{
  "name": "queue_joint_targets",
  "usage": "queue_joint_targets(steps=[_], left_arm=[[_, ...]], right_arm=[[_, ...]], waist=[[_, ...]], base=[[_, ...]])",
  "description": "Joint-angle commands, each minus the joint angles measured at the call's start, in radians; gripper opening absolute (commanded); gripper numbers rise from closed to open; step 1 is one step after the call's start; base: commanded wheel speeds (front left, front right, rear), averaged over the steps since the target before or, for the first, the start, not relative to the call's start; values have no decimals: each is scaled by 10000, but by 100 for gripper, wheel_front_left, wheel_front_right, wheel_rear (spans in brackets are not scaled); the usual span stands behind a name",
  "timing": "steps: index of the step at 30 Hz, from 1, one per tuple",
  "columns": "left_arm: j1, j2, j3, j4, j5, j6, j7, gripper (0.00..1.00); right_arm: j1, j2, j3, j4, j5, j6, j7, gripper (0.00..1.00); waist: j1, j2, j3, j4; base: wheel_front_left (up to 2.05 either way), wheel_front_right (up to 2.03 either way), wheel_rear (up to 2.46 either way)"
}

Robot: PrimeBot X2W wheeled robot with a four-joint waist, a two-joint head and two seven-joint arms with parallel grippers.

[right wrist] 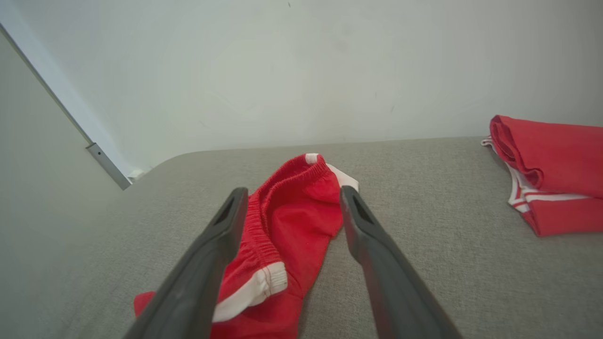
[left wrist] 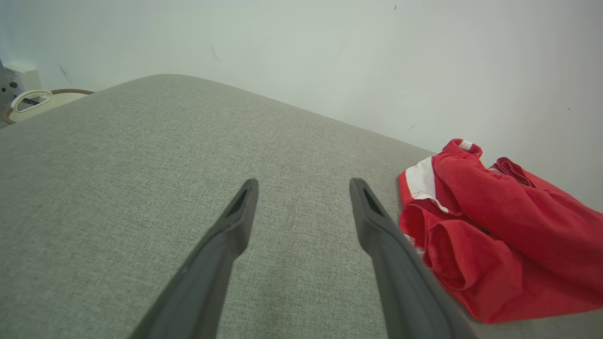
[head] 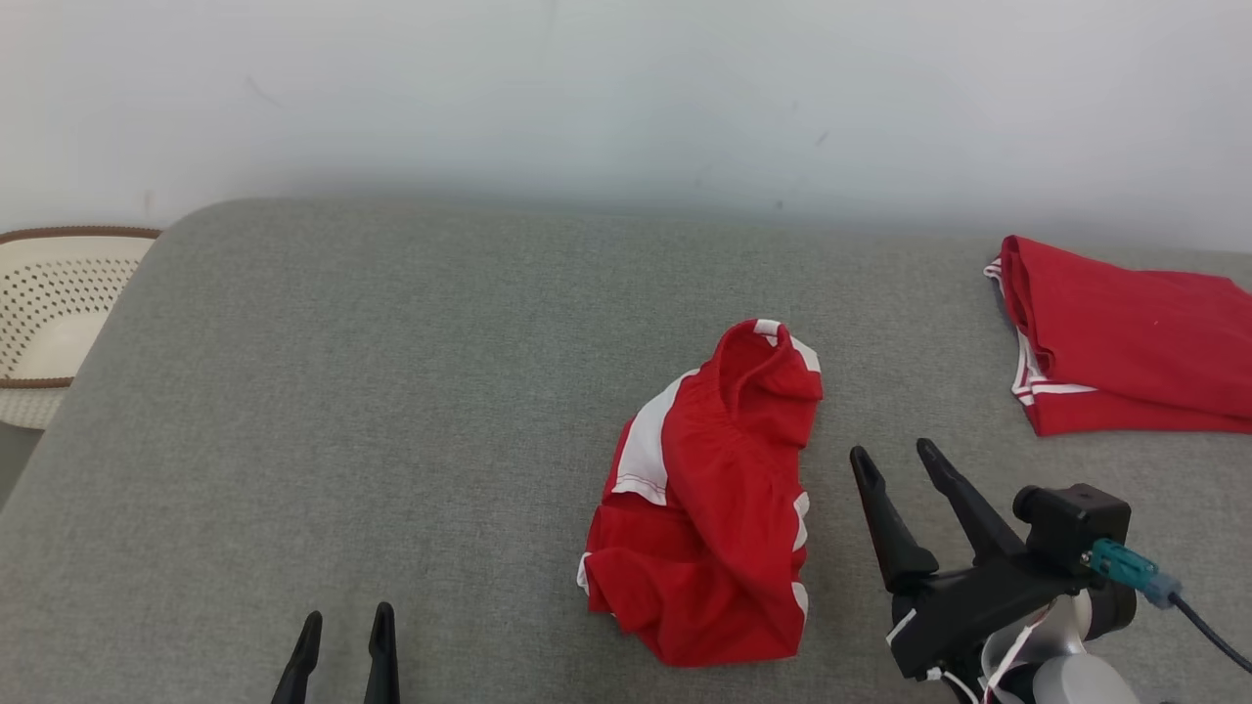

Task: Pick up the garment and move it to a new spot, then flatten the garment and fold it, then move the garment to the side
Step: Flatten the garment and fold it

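The grey fabric-covered counter point(head: 391, 411), rounded at its far left corner, stretched across the head view up to a pale wall point(head: 626, 88). At its far right lay a neatly folded red garment with white trim stripes point(head: 1125, 342), well apart from everything else. The crumpled red garment with white side panels point(head: 709, 508) lay in a heap right of the counter's middle and toward the near edge, its elastic waistband bunched at the far end of the heap. Off the counter's left edge stood a cream perforated plastic basket with a brown rim point(head: 49, 313).

The right pincer point(head: 892, 452) sat just beside the crumpled garment's right edge, with bare grey cloth showing between them in the head view. Its two dark fingers were spread wide and held nothing. In the right wrist view the waistband end showed through the gap between those fingers, beyond their tips. The left pincer point(head: 348, 614) showed at the near edge, well to the left of the heap, its fingers likewise wide apart and empty. In the left wrist view the heap lay off to the right of the right-hand finger.
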Motion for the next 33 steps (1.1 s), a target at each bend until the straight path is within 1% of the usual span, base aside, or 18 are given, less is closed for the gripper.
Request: queue_joint_targets(steps=[1,6,11,18,19,20,21,22,23,29,33], left_arm=[[-82,3,14,51,-9,-43,-34,100],[-149,3,11,110,4,-45,-34,100],[-149,1,7,146,-15,-73,-34,100],[-182,1,-78,188,-30,-53,-34,100],[-182,1,-78,188,-30,-53,-34,100],[-180,1,-93,202,-30,-53,-34,100],[-179,3,-94,208,-40,-47,-34,100],[-170,3,-80,211,-51,-36,-34,100],[-158,1,-81,210,-60,-25,-34,100],[-17,1,-41,200,-79,14,-34,100],[126,1,-29,179,-106,49,-34,100]], right_arm=[[-162,-116,36,297,127,5,12,100],[-757,-463,486,1734,613,5,25,100],[-1259,-666,1380,2853,1258,5,177,100],[-1871,-914,2666,3753,2244,5,247,100],[-1871,-914,2666,3753,2244,5,247,100],[-1908,-932,2844,3829,2335,5,195,98],[-1961,-937,2980,3913,2452,5,133,79],[-2004,-948,3139,3976,2555,5,85,36],[-2029,-981,3275,4051,2657,5,64,0],[-2309,-1199,3732,4397,3012,5,-272,0],[-2297,-1371,3488,4276,2815,5,-791,0]], waist=[[0,0,26,76],[0,0,63,331],[0,0,117,515],[0,0,55,742],[0,0,55,742],[0,0,36,778],[0,0,19,809],[0,0,4,828],[0,0,-8,844],[0,0,-90,836],[0,0,-206,710]], base=[[0,0,0],[0,0,0],[0,0,0],[0,0,0],[0,0,0],[0,0,0],[0,0,0],[0,0,0],[0,0,0],[0,0,0],[0,0,0]])
